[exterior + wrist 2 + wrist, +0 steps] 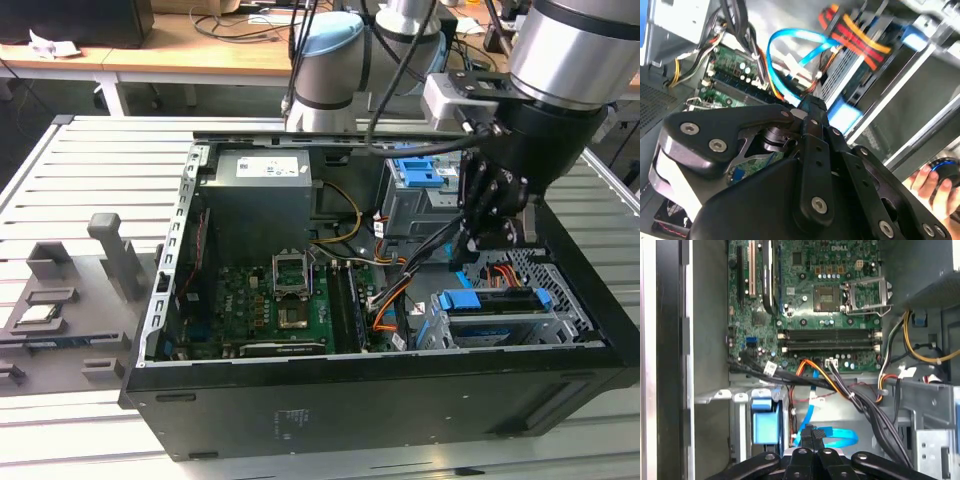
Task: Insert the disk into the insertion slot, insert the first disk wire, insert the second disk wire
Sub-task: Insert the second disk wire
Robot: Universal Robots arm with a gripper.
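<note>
Your gripper (812, 430) is pinched narrow on the second disk wire (841, 437), near the disk (486, 301), which sits in the insertion slot (560, 292).

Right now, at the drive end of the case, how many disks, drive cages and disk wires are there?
Disks: 1, the disk in its blue bracket.
Drive cages: 2, the insertion slot and the taller grey cage.
Disk wires: 2, the red-orange first disk wire and the light-blue second disk wire.
Total: 5.
</note>
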